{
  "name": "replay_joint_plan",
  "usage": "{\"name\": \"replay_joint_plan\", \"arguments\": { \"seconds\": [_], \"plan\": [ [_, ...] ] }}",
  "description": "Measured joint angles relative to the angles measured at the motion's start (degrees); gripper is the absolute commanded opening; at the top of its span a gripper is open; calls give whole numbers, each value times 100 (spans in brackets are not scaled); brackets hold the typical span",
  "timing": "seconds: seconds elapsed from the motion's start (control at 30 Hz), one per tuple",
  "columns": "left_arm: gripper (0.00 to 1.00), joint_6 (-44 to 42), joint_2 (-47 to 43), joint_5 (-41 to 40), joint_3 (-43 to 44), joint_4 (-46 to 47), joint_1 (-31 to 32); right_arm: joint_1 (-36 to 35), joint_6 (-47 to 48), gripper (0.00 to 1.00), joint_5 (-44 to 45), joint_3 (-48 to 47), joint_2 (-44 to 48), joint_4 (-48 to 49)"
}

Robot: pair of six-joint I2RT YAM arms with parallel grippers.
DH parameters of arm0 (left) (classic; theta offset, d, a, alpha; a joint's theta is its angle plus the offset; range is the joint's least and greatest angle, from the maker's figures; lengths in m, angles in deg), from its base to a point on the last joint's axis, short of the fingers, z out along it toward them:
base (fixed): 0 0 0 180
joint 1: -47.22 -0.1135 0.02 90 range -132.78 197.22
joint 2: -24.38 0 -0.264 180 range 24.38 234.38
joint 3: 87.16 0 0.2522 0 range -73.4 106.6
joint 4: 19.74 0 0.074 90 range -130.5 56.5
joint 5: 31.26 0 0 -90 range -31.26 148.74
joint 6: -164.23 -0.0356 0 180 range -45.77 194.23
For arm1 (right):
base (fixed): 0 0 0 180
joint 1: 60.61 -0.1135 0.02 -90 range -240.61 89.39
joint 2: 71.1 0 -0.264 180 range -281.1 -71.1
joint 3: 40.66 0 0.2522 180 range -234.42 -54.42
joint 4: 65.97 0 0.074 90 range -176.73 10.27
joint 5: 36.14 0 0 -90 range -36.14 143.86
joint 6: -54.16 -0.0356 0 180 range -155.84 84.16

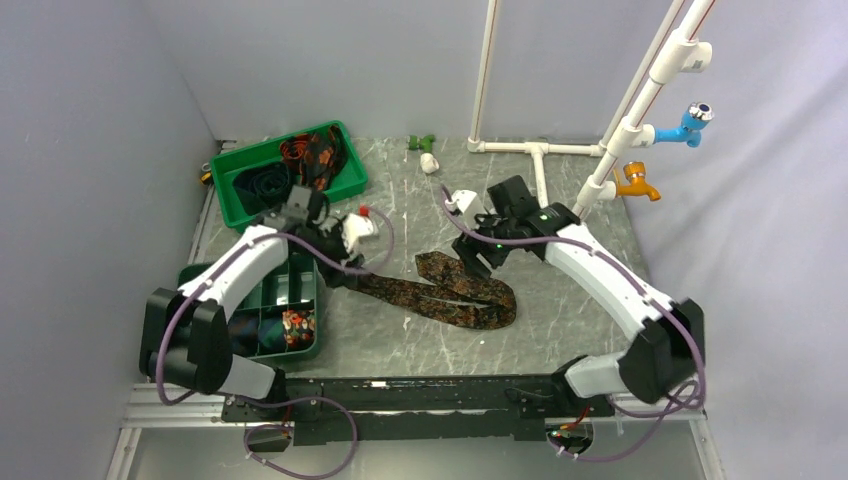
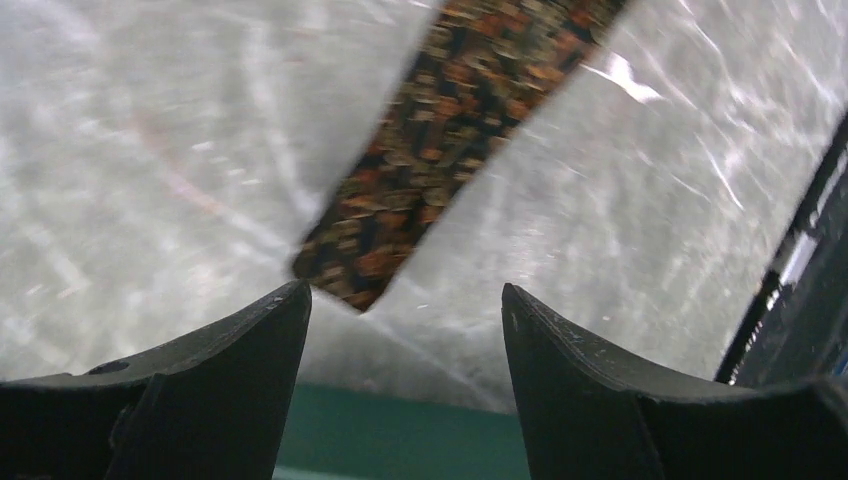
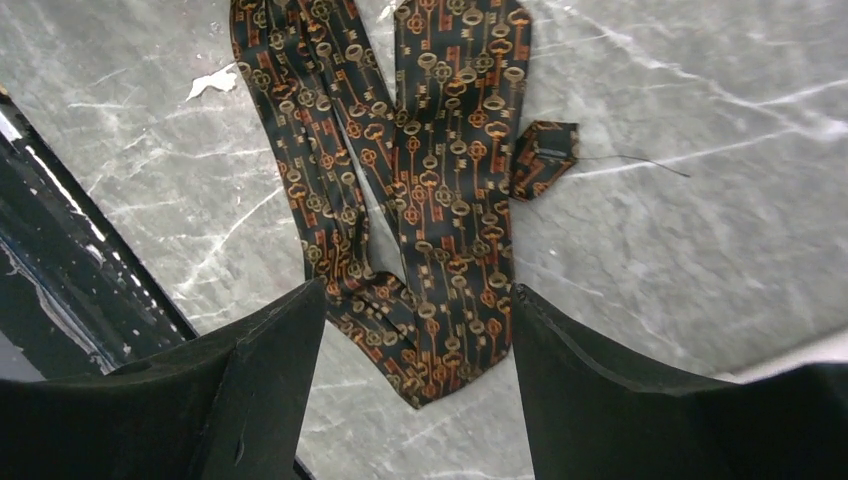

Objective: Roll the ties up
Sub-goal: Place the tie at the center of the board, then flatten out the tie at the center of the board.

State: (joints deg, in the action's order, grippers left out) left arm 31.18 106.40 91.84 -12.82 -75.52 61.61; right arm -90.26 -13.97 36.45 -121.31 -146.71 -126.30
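Grey marbled bench (image 1: 420, 200), walled by pale panels, is set under both arms. One tie (image 1: 470, 300), dark brown with an orange print, is laid flat on it just to the right of the near green tray (image 1: 318, 312). It is doubled back on itself into a narrow V. Its long axis is run away from the tray, the fold is placed at the far end from the tray, and both ends are turned back toward it.

The narrow end (image 2: 350, 270) is found close beside the tray. The left jaws are spread and empty just short of it, with the cloth stretched away from them. The wide pointed end (image 3: 440, 370) is found further from the tray, about midway to the fold. The fold is framed on the bench between the right jaws, which are parted with nothing gripped.

The left arm (image 1: 240, 270) is judged nearer the narrow end and the right arm (image 1: 600, 275) nearer the wide end. A roll could thus be started from either end.
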Motion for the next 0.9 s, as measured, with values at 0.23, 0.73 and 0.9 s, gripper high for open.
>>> {"name": "replay_joint_plan", "arguments": {
  "seconds": [0.23,0.73,0.9],
  "plan": [
    [74,-688,-396,-688,-1187,680,1172,0,-190,71,-258,-470,-1425,317],
    [63,-1650,125,-1978,-1408,2229,1394,-13,-70,41,-216,-1692,-3840,363],
    [32,-1838,640,-2347,-1403,2273,1394,-17,236,0,-278,-1646,-3838,42]
  ]
}}
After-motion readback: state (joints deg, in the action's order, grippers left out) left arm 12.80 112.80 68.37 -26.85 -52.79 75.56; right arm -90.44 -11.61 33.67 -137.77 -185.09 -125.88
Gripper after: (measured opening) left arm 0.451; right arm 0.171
